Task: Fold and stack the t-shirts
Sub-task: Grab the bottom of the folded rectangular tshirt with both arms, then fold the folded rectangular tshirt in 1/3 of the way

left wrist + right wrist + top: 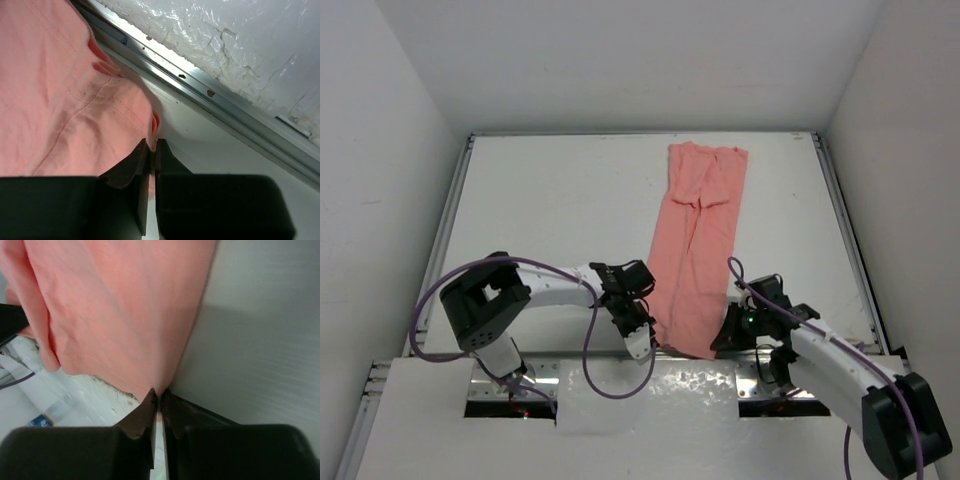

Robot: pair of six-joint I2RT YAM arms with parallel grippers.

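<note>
The salmon-pink t-shirt (698, 240) lies as a long narrow strip running from the table's far middle to the near edge. My left gripper (645, 318) is shut on its near left corner; in the left wrist view the cloth (65, 95) is pinched between the jaws of that gripper (152, 145). My right gripper (732, 325) is shut on its near right corner; in the right wrist view the cloth (125, 310) runs down into the closed jaws of that gripper (159, 392). The shirt's near end hangs slightly past the table edge.
The white table (550, 210) is walled on three sides. A metal rail (200, 90) runs along the near edge, with a crinkled white cover (650, 395) beyond it. Purple cables (590, 340) loop from both arms.
</note>
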